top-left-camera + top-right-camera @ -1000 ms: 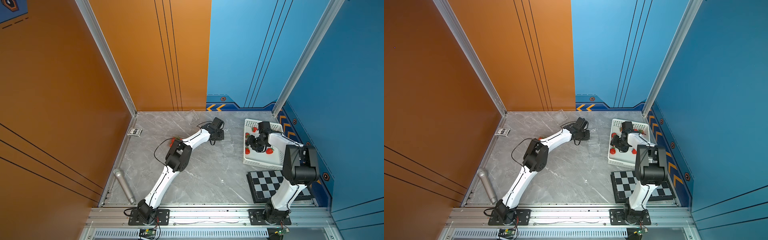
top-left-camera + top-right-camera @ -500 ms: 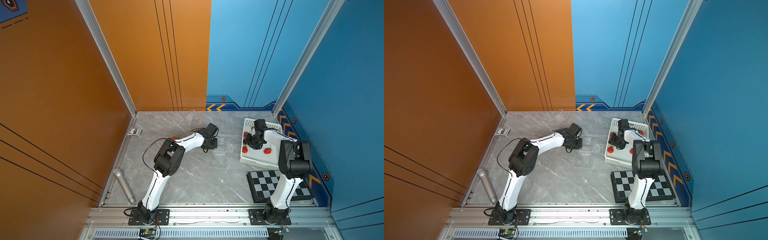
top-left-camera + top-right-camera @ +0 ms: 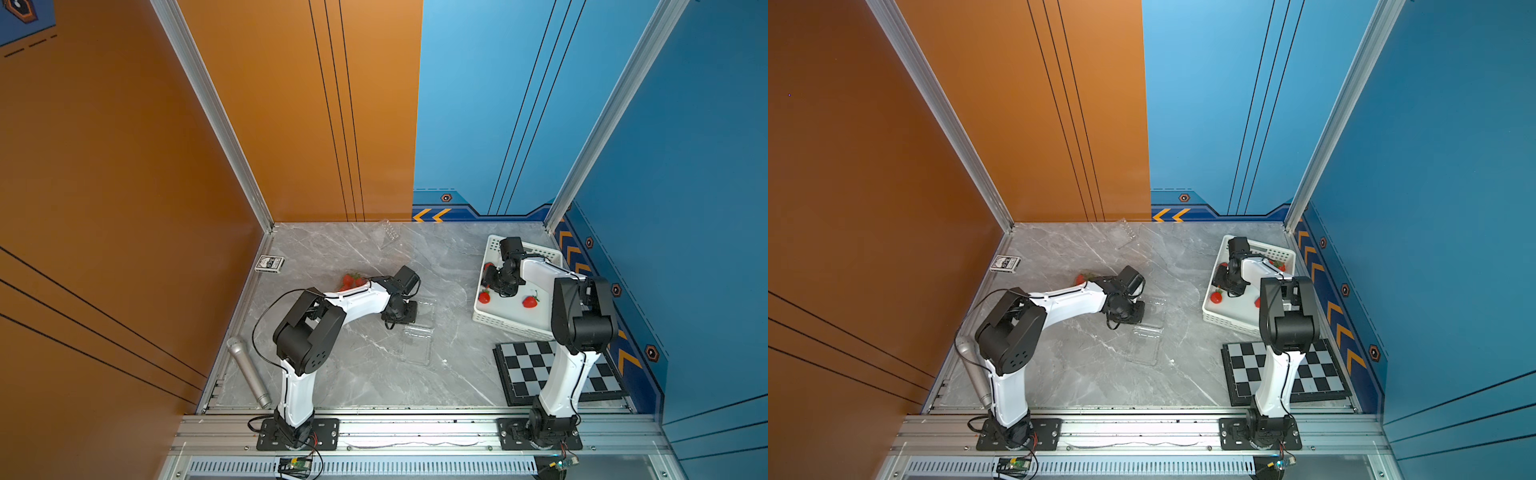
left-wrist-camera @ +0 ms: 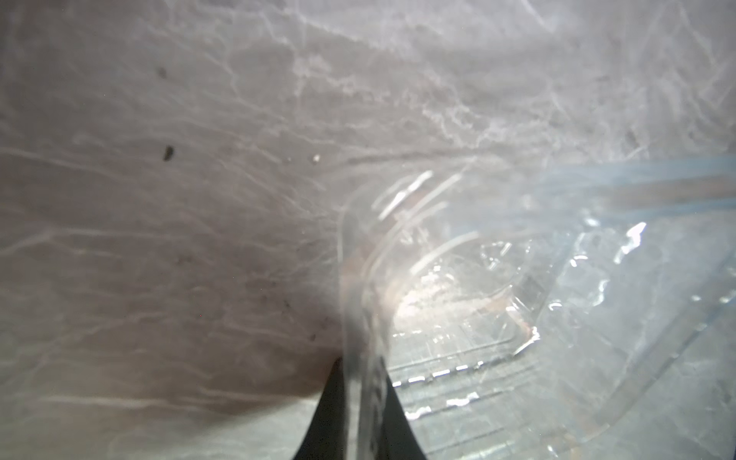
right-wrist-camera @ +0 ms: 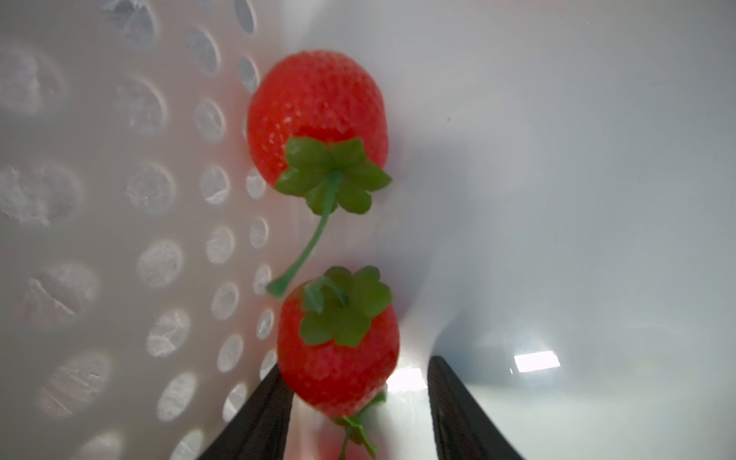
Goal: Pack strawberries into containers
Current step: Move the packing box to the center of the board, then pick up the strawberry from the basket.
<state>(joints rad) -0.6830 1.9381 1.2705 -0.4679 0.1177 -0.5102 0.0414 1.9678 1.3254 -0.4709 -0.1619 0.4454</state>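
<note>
In both top views the left gripper (image 3: 405,312) (image 3: 1133,311) hung low over the marble table (image 3: 353,374). It was at the edge of an open container (image 3: 417,347) (image 3: 1144,348) that lay spread flat near the table's middle. A second container (image 3: 386,233) lay by the back wall, well apart. Some strawberries (image 3: 351,281) showed just behind the left forearm (boxed or loose, I could not tell). The right gripper (image 3: 494,282) (image 3: 1225,286) reached down into the white basket (image 3: 511,326) (image 3: 1229,323). One strawberry (image 3: 484,296) lay on the basket's floor just beside it, and a second strawberry (image 3: 529,301) farther along. A checkerboard (image 3: 523,365), a card deck (image 3: 270,263) and a silver cylinder (image 3: 248,372) lay off to the sides.

In the left wrist view the left gripper (image 4: 360,374) was clenched on the open container (image 4: 458,298), with its thin clear rim pinched between the two black fingers.

In the right wrist view the right gripper (image 5: 356,366) stood released, its fingers apart around the near strawberry (image 5: 338,350). One finger touched the fruit's side, and the other stood clear of it. The far strawberry (image 5: 314,107) lay beyond, against the basket's perforated wall (image 5: 119,199).
</note>
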